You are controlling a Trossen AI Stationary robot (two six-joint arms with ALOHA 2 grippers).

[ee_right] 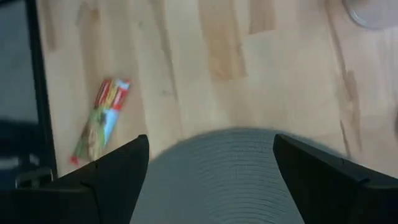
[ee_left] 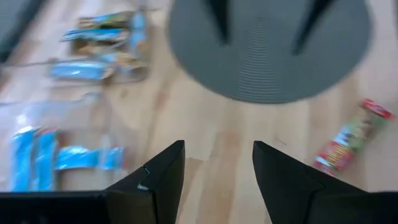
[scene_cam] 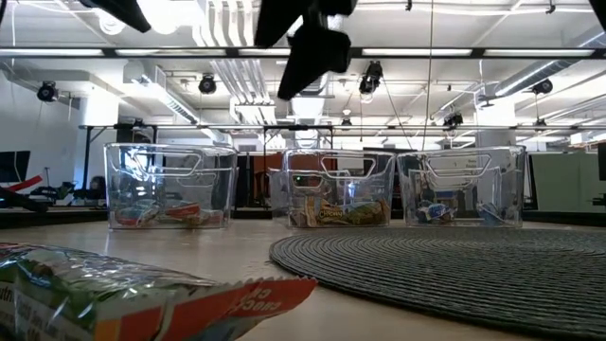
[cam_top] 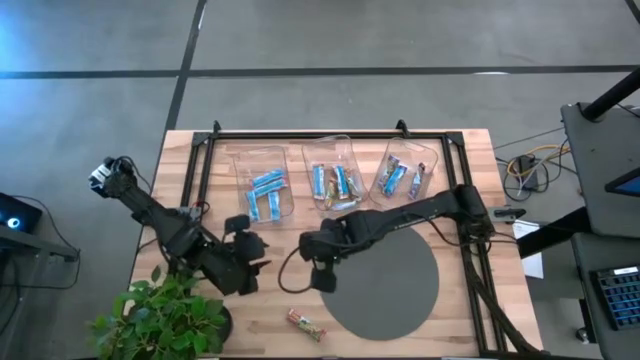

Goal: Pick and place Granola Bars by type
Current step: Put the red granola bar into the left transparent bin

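Note:
One multicoloured red-and-green granola bar (cam_top: 306,322) lies flat on the wood near the table's front edge; it also shows close up in the low view (scene_cam: 142,294) and in both wrist views (ee_left: 351,137) (ee_right: 102,118). Other granola bars lie in three clear bins at the far side: blue ones in the left bin (cam_top: 265,185), mixed ones in the middle bin (cam_top: 335,180) and the right bin (cam_top: 405,175). My right gripper (cam_top: 325,278) hangs open above the round grey mat's left edge (cam_top: 385,285), tilted down, far of the loose bar. My left gripper (cam_top: 258,255) stands open left of it, holding nothing.
A potted plant (cam_top: 160,315) stands at the near left corner beside my left arm. A black frame (cam_top: 330,133) runs round the table's far side and its left and right sides. Bare wood lies between the bins and the mat.

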